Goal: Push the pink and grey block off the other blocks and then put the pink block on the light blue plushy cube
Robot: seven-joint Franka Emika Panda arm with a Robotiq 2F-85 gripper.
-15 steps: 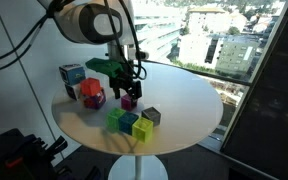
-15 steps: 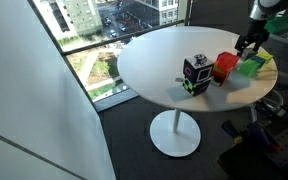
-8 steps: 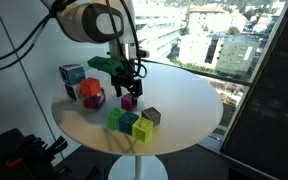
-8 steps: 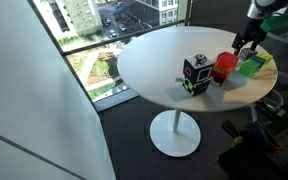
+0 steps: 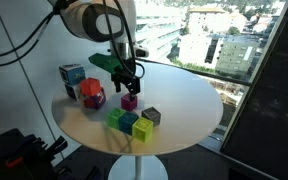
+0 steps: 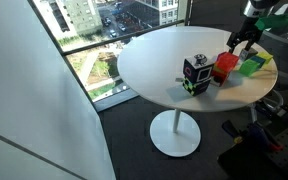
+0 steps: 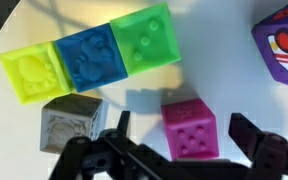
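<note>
**Pincer** (image 5: 127, 80): jaws stood fully apart and nothing was held. It hung just above the pink block.

**Pink block** (image 7: 189, 129): lay flat on the table (image 5: 189, 95), apart from every other block. In the wrist view it sat between the two fingers (image 7: 252, 135), somewhat nearer the one at that picture's right.

**Grey block** (image 7: 72, 124): lay on the table just beside the row. Whether it touched the row could not be told.

**Other blocks**: green block (image 7: 142, 40), teal-blue block (image 7: 86, 57) and yellow-green block (image 7: 29, 72) stood side by side in one row with nothing on top.

**Light blue plushy cube** (image 5: 72, 75): stood near the table's edge, well apart from the pink block. A dark magenta lump (image 5: 92, 93) with an orange-red top stood close by it.

**Assessment**: the pushing-off appeared finished, and the step in hand was judged to be the grasp of the pink block.

**Handling advice**:
- Centre the pincer over the block so both fingers meet it together.
- Keep the fingers square to two opposite flat faces.
- Descend straight down and close gently.
- Stay clear of the grey block on the way down.
- Lift high enough to pass over the lump.
- Release low over the middle of the plushy cube's top, since a soft top would likely give and tip a dropped block.
</note>
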